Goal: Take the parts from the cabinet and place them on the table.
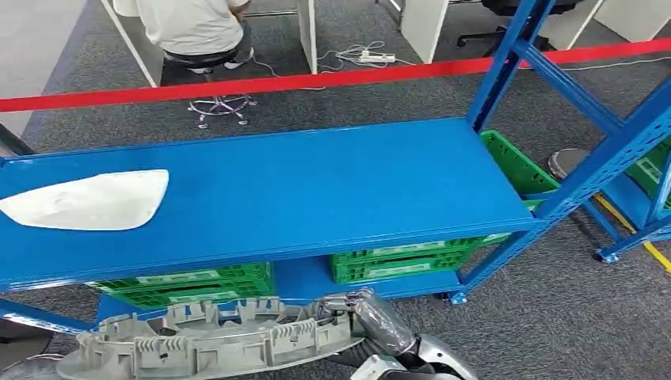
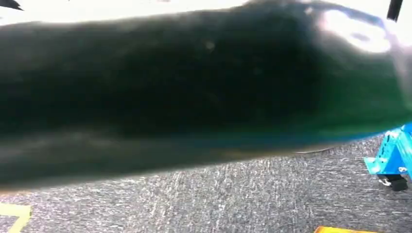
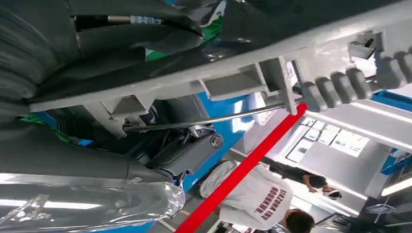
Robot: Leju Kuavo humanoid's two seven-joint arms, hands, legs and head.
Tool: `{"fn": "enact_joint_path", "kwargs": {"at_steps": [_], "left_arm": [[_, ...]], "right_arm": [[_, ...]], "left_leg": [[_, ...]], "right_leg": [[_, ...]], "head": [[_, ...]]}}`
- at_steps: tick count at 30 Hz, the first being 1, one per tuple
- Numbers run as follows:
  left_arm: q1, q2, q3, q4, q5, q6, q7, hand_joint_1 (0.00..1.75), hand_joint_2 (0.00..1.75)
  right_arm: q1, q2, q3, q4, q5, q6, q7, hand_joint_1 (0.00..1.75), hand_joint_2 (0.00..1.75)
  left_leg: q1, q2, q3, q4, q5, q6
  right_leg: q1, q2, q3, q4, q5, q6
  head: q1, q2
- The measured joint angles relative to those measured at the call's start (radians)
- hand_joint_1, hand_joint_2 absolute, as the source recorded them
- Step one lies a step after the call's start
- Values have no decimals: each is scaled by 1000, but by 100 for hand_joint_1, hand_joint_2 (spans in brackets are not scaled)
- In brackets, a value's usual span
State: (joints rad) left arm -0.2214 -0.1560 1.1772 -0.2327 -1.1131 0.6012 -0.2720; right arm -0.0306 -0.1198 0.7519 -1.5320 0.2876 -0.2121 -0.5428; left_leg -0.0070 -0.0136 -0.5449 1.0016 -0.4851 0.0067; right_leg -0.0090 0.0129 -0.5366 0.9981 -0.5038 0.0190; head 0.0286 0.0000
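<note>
1. Left wrist view: a dark, blurred mass lies close across the lens and cannot be identified. Grey carpet [image 2: 233, 199] and a blue rack foot [image 2: 388, 155] show past it. The left hand's fingers cannot be made out.
2. Grey ribbed plastic part [image 1: 206, 344]: long, curved moulding at 6 to 7 o'clock in the head view, below the front edge of the shelf and cut off by the lower frame edge.
3. Right hand [image 1: 360, 305]: at the part's right end, about 5 o'clock, wrapped in clear film. In the right wrist view its fingers [image 3: 189, 150] lie closed under the part's rim, with the thumb probably on the other side; the grip is partly hidden by the part.
4. Blue rack shelf [image 1: 316, 190]: spans the centre.
5. White flat curved panel [image 1: 87, 202]: lies on the shelf at 9 o'clock, well apart from the grey part.
6. Green crates [image 1: 396, 261]: on the lower level, partly hidden by the shelf.
7. Red barrier tape [image 1: 332, 77]: at 12 o'clock, with a seated person [image 1: 198, 28] beyond it, cut off at the top.
</note>
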Motion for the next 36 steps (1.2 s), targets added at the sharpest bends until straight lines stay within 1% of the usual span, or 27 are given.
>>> {"fn": "enact_joint_path", "kwargs": {"at_steps": [9, 19, 21, 24, 25, 26, 27, 28, 29, 30, 31, 32, 33, 34, 35, 36], "left_arm": [[0, 0, -4, 0, 0, 0, 0, 0, 0], [7, 1, -5, 0, 0, 0, 0, 0, 0], [8, 1, -6, 0, 0, 0, 0, 0, 0], [8, 2, -6, 0, 0, -2, 0, 0, 0], [8, 2, -7, 0, 0, -2, 0, 0, 0], [8, 2, -8, 0, 0, -2, 0, 0, 0], [8, 2, -10, 0, 0, -2, 0, 0, 0], [8, 2, -13, 0, 0, -2, 0, 0, 0], [10, 2, -13, 0, 0, -2, 0, 0, 0], [12, 2, -14, 0, 0, -2, 0, 0, 0], [14, 2, -14, 0, 0, -3, 0, 0, 0], [16, 2, -16, 0, 0, -3, 0, 0, 0], [16, 2, -18, 0, 0, -3, 0, 0, 0], [17, 2, -21, 0, 0, -4, 0, 0, 0], [16, 0, -22, 0, 0, -4, 0, 0, 0], [16, 0, -22, 0, 0, -4, 0, 0, 0]], "right_arm": [[1, 0, 0, 0, -2, 1, -1, 175, 175], [3, 8, -2, 16, -1, 1, 0, 175, 175], [3, 10, -2, 19, -1, 1, 0, 175, 175], [2, 17, -2, 22, 8, -3, 5, 175, 175], [1, 20, -2, 22, 12, -5, 7, 175, 175], [1, 21, -3, 22, 17, -6, 9, 175, 175], [0, 22, -3, 22, 18, -8, 9, 175, 175], [-1, 23, -4, 22, 19, -10, 9, 175, 175], [0, 23, -5, 22, 19, -11, 10, 175, 175], [1, 23, -5, 23, 20, -12, 10, 175, 175], [2, 23, -6, 25, 23, -15, 12, 175, 175], [5, 23, -6, 26, 26, -18, 12, 175, 175], [6, 23, -7, 27, 28, -21, 14, 175, 175], [6, 23, -8, 27, 30, -22, 14, 175, 175], [6, 23, -8, 27, 31, -23, 15, 175, 175], [6, 23, -8, 27, 32, -23, 15, 175, 175]], "left_leg": [[0, 0, 0, 0, 0, 0], [-5, 0, 0, 1, -1, 2], [-7, 0, -1, 3, -2, 4], [-8, -1, -4, 6, -3, 10], [-7, -1, -4, -1, 1, 16], [4, 0, 2, -14, 10, 24], [4, -1, 4, -16, 11, 27], [4, -2, 3, -16, 11, 29], [3, -2, 3, -16, 11, 29], [3, -2, 3, -15, 10, 30], [3, -3, 3, -15, 9, 29], [3, -7, 4, -15, 8, 27], [4, -13, 6, -14, 6, 24], [5, -19, 9, -13, 4, 20], [6, -25, 14, -12, 0, 14], [7, -29, 15, -12, -3, 10]], "right_leg": [[0, 0, 0, 0, 0, 0], [-5, 0, 0, -1, 1, 2], [-6, 0, 0, -1, 1, 3], [-8, -1, 0, -4, 4, 10], [-7, -1, 1, -8, 5, 15], [-6, -3, -9, -2, -3, 17], [-5, -4, -19, 21, -19, 18], [-5, -4, -49, 86, -56, 18], [-7, -5, -92, 173, -92, 19], [-7, -4, -136, 256, -121, 20], [-7, -5, -167, 306, -128, 22], [-7, -5, -172, 304, -109, 22], [-8, -5, -158, 262, -72, 21], [-9, -4, -122, 180, -20, 19], [-11, 1, -74, 78, 32, 18], [-13, 23, -50, 34, 28, 16]], "head": [[0, 0], [0, 0], [0, 0], [0, 0], [-1, 0], [0, 0], [2, 0], [5, 0], [4, 0], [3, 0], [5, 0], [3, 0], [5, 0], [4, 0], [5, 0], [4, 0]]}}
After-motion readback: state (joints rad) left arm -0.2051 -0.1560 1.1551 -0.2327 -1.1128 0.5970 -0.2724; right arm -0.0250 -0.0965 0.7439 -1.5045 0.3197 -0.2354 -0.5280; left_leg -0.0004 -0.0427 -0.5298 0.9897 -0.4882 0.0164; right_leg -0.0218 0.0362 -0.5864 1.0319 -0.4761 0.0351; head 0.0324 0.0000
